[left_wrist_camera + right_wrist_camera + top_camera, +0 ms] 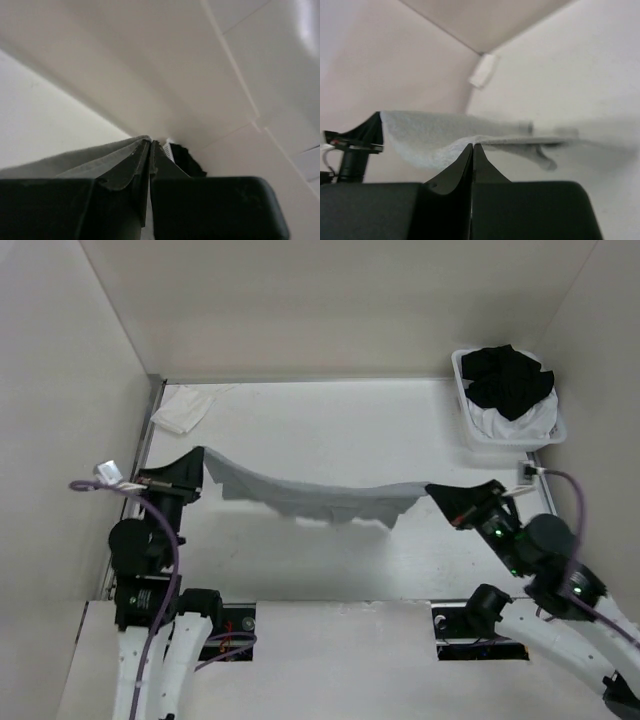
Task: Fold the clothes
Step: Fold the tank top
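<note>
Sagging between the two arms above the white table (350, 430), the light heather-grey sleeveless knit top (320, 498) looks soft, light and limp. Left jaws and right jaws each pinch shut on opposite ends; its edges suit gripping.

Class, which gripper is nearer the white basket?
Right. The right gripper, pinching the grey top, is just in front of the basket; the left gripper holds its other end, far across.

White table (400, 430) between plain beige walls (330, 300)
</note>
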### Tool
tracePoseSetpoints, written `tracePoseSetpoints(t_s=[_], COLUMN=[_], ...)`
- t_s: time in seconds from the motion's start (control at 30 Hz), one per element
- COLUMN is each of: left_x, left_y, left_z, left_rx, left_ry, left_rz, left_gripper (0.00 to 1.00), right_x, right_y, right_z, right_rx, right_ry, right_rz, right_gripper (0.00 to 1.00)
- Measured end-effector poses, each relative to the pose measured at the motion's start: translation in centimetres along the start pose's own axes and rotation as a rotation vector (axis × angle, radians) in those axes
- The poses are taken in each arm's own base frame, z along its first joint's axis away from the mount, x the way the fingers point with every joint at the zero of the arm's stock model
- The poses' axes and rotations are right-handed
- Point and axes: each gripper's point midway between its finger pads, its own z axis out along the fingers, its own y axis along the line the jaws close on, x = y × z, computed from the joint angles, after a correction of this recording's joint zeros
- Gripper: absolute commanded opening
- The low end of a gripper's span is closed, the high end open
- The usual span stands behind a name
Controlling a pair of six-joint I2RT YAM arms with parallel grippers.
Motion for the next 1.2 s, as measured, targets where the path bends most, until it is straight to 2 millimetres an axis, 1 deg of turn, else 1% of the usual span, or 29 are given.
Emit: tracePoseSetpoints(t_s=[0.03,0.1,0.13,0.17,0.23,0.3,0.33,0.43,0.5,0.53,0.57,0.63,0.67,0.7,0.73,0.8,0.87,0.9,0.93,1.0,1.07,1.13,1.2], left_x=[-1.5,-3.6,-4.2,-4.6,-4.2,-2.9,-1.8,2.2,5.3,6.8,8.3,11.3,12.5,13.6,14.4,15.4,15.5,15.3,15.0,14.2,13.5,13.0,13.2], left_y=[-2.1,-5.1,-6.0,-6.5,-6.0,-4.3,-2.9,2.7,7.3,9.6,11.9,16.6,18.5,20.3,21.7,23.1,23.0,22.5,21.9,19.9,17.8,16.2,15.4], left_z=[-1.1,-2.9,-3.4,-3.7,-3.4,-2.0,-0.9,3.3,6.4,7.7,8.8,10.6,11.4,12.4,13.8,16.9,20.0,20.9,21.4,21.5,20.4,18.0,15.3], left_rx=[0.041,0.097,0.114,0.120,0.098,0.043,0.001,-0.163,-0.294,-0.356,-0.413,-0.532,-0.584,-0.631,-0.662,-0.683,-0.658,-0.638,-0.615,-0.565,-0.508,-0.456,-0.421], left_ry=[-0.025,-0.059,-0.068,-0.073,-0.055,-0.015,0.015,0.124,0.203,0.239,0.273,0.340,0.372,0.401,0.420,0.434,0.425,0.415,0.402,0.378,0.347,0.323,0.316], left_rz=[0.003,0.010,0.014,0.019,0.026,0.034,0.037,0.049,0.060,0.066,0.072,0.085,0.090,0.094,0.094,0.092,0.090,0.090,0.093,0.099,0.101,0.101,0.100], left_gripper=[0.00,0.00,0.00,0.00,0.00,0.00,0.00,0.00,0.00,0.00,0.00,0.00,0.00,0.00,0.00,0.00,0.00,0.00,0.01,0.01,0.01,0.01,0.01], right_x=[-1.4,-3.6,-4.3,-4.7,-4.8,-4.0,-3.6,-2.9,-2.9,-3.0,-3.0,-2.2,-1.6,-1.3,-1.1,-1.4,-2.6,-3.2,-3.7,-4.4,-4.3,-3.3,-1.8], right_y=[1.9,4.7,5.6,6.0,6.0,4.9,4.0,-0.4,-4.4,-6.7,-8.9,-13.5,-15.6,-17.5,-19.1,-21.0,-21.9,-21.9,-21.9,-21.3,-20.4,-20.0,-20.2], right_z=[-1.4,-3.7,-4.3,-4.7,-4.3,-2.7,-1.5,2.9,6.6,8.6,10.6,14.3,16.0,17.8,19.6,22.9,25.4,25.9,26.0,25.4,23.8,21.4,19.1], right_rx=[-0.039,-0.100,-0.118,-0.121,-0.090,-0.014,0.038,0.219,0.328,0.380,0.419,0.485,0.515,0.541,0.556,0.556,0.536,0.522,0.510,0.488,0.457,0.436,0.426], right_ry=[-0.019,-0.035,-0.040,-0.040,-0.038,-0.036,-0.036,-0.031,-0.008,0.008,0.033,0.106,0.150,0.193,0.229,0.269,0.271,0.264,0.259,0.240,0.218,0.208,0.209], right_rz=[0.004,0.012,0.013,0.007,-0.031,-0.098,-0.138,-0.235,-0.248,-0.237,-0.220,-0.178,-0.156,-0.127,-0.101,-0.060,-0.040,-0.037,-0.035,-0.033,-0.036,-0.026,-0.006], right_gripper=[0.00,0.01,0.02,0.02,0.03,0.03,0.03,0.02,0.02,0.02,0.02,0.02,0.02,0.02,0.01,0.01,0.01,0.01,0.01,0.01,0.01,0.01,0.01])
